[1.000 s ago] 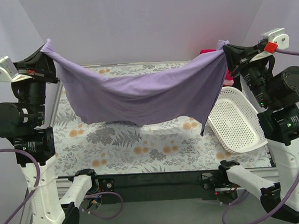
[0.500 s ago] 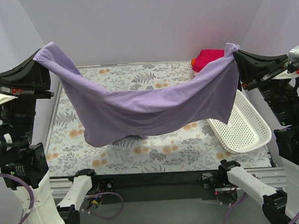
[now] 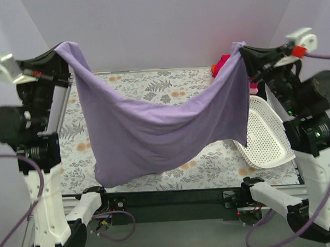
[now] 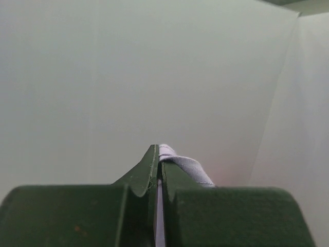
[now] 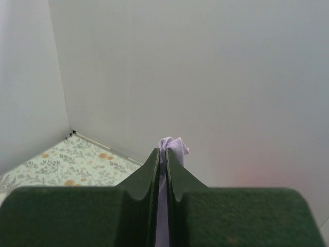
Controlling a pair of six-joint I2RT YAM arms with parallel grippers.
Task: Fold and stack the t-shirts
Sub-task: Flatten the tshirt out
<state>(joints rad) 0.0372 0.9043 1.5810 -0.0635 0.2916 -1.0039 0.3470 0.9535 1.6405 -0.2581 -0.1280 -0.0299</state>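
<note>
The lavender-purple t-shirt (image 3: 154,129) hangs spread in the air between my two grippers, sagging in the middle, its lower edge near the table's front. My left gripper (image 3: 67,50) is shut on its upper left corner; the cloth (image 4: 177,160) pokes out past the tips in the left wrist view, where the gripper (image 4: 158,154) points at the back wall. My right gripper (image 3: 239,48) is shut on the upper right corner, with a bunch of cloth (image 5: 172,145) above the gripper's tips (image 5: 162,154). A magenta folded shirt (image 3: 222,62) peeks out behind the right corner, with the edge of an orange one under it.
A white lattice basket (image 3: 264,135) lies tilted at the table's right side, under my right arm. The floral tablecloth (image 3: 147,83) covers the table. Plain walls close in the back and sides.
Both grippers have come slightly closer together. The cloth now hangs lower and nearer the front, covering more of the table.
</note>
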